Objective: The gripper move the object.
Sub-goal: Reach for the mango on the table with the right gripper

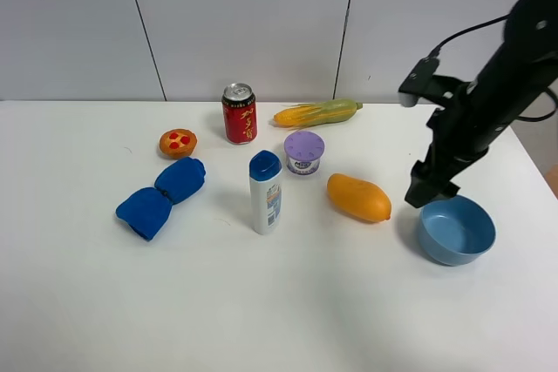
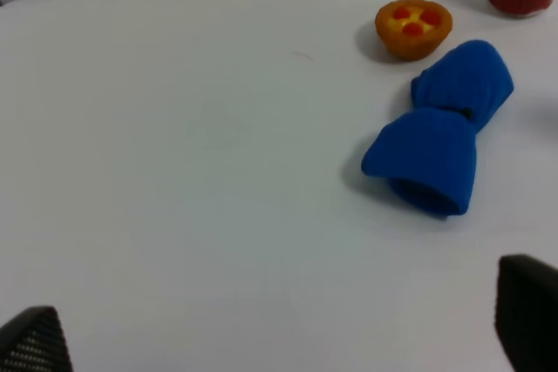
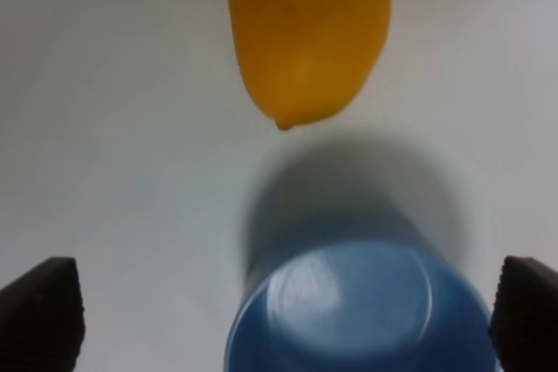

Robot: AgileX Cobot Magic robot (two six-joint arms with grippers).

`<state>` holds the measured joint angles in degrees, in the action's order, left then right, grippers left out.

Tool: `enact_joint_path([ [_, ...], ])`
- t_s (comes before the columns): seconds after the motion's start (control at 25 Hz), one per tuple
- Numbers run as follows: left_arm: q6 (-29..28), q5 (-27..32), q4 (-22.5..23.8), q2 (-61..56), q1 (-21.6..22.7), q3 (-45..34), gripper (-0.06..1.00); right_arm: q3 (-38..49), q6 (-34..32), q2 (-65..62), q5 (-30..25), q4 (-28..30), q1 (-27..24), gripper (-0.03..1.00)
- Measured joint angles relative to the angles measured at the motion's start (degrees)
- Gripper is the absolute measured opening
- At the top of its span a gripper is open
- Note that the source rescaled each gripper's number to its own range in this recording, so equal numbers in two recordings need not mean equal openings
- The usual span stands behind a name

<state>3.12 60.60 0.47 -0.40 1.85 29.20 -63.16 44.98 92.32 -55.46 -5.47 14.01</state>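
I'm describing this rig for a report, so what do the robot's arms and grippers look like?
The right arm is chunky matte black, narrowing to a blocky right gripper, with a black cable looping off it and a grey-tipped box on its side. Of the left gripper only two dark fingertips show, one finely ribbed.

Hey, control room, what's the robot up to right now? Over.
Right gripper open, empty, hanging by round blue bowl. Left gripper open, empty. Smooth orange-yellow mango on white table, untouched. Nothing between it and right gripper.
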Motion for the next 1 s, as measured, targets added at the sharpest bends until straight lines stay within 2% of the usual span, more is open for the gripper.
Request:
enact_joint_path([
  [0.12, 0.0, 0.0, 0.0, 0.0, 0.0, 0.0, 1.0, -1.6, -2.1, 5.7, 2.9, 2.3, 2.5, 0.92],
  [0.32, 0.0, 0.0, 0.0, 0.0, 0.0, 0.0, 1.0, -5.6, -2.7, 12.0, 6.6, 1.9, 2.8, 0.91],
  [0.56, 0.1, 0.0, 0.0, 0.0, 0.0, 0.0, 1.0, -9.2, -2.7, 16.6, 7.3, 1.5, 3.5, 0.9],
  [0.8, 0.1, 0.0, 0.0, 0.0, 0.0, 0.0, 1.0, -9.5, -2.7, 19.3, 7.4, 0.7, 6.6, 0.9],
  [1.0, 0.1, 0.0, 0.0, 0.0, 0.0, 0.0, 1.0, -9.5, -2.8, 22.3, 8.9, 0.4, 7.2, 0.9],
])
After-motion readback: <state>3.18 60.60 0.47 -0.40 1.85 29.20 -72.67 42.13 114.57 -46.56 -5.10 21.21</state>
